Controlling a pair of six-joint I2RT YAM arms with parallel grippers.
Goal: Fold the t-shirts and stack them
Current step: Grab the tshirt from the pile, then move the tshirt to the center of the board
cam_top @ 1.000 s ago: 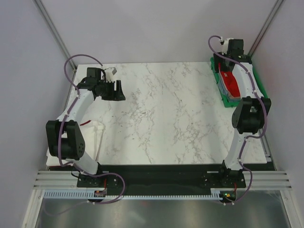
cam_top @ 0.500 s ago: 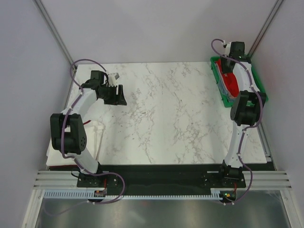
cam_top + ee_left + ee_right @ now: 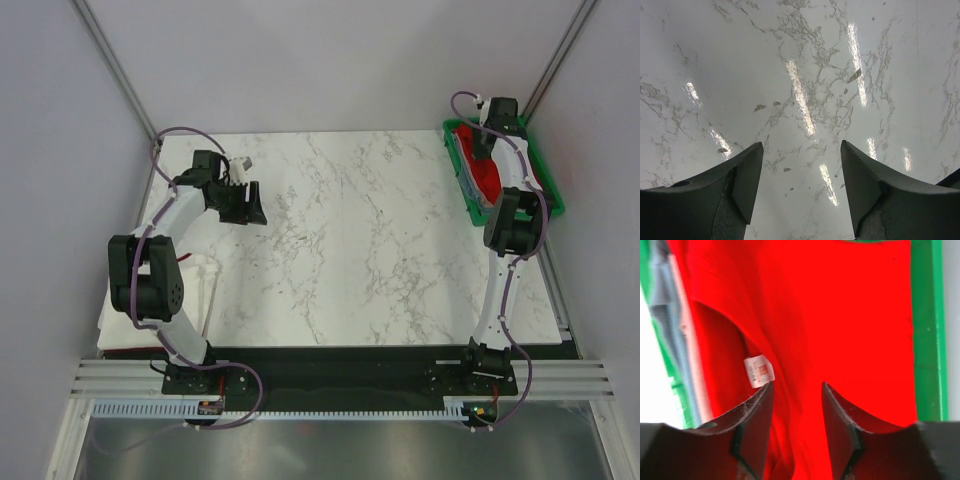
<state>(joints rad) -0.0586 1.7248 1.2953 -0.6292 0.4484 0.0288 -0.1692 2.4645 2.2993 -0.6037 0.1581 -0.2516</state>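
Near edge, 6 o'clock: both arm bases bolted side by side. Further out, at 10 o'clock over the tabletop [image 3: 350, 250]: left hand [image 3: 800, 145], fingers spread wide, only veined marble showing between them. Farthest, at 1 o'clock on the far right corner: green tray [image 3: 927, 340], red shirt [image 3: 850, 315] crumpled inside and filling most of it. Along one side of the tray, squeezed against the red: pale cloth [image 3: 662, 290], greyish-white, seen only as a strip. Down on the red shirt: right hand [image 3: 797, 385], fingers drawn in to a narrow gap, a ridge of red cloth between them, white label [image 3: 759, 371] just beside one fingertip. Cannot tell whether the cloth is truly pinched or merely straddled.
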